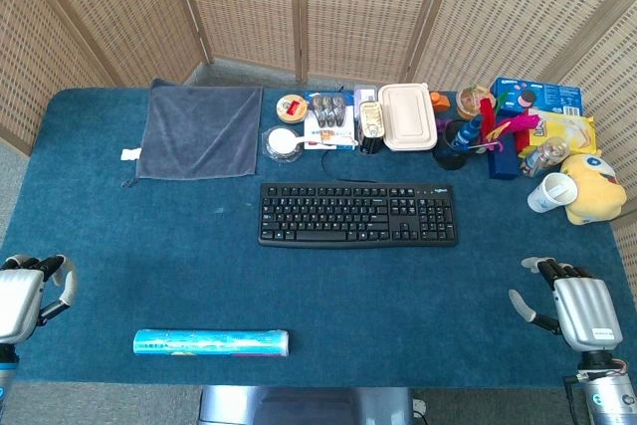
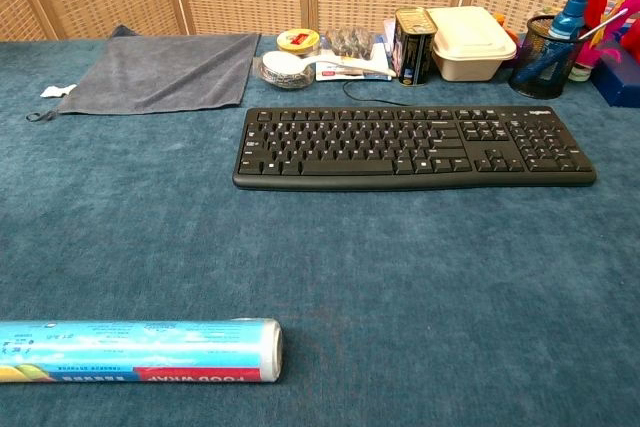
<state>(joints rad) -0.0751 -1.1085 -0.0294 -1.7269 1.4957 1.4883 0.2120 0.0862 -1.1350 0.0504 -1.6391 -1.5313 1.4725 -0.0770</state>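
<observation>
One wrap roll (image 2: 140,350) lay at near edge, long axis left-right, open end pointing right. One keyboard (image 1: 358,214) behind. Two hands: left hand (image 1: 28,296) nearest roll, right hand (image 1: 572,304) well apart; both empty, fingers loosely apart.

Dark teal tabletop (image 1: 119,236); black keyboard (image 1: 358,214); grey towel (image 1: 202,129) at eleven o'clock; light-blue wrap roll (image 1: 211,342) with red and yellow print; silver-grey hands; tan woven screens (image 1: 249,7).
</observation>
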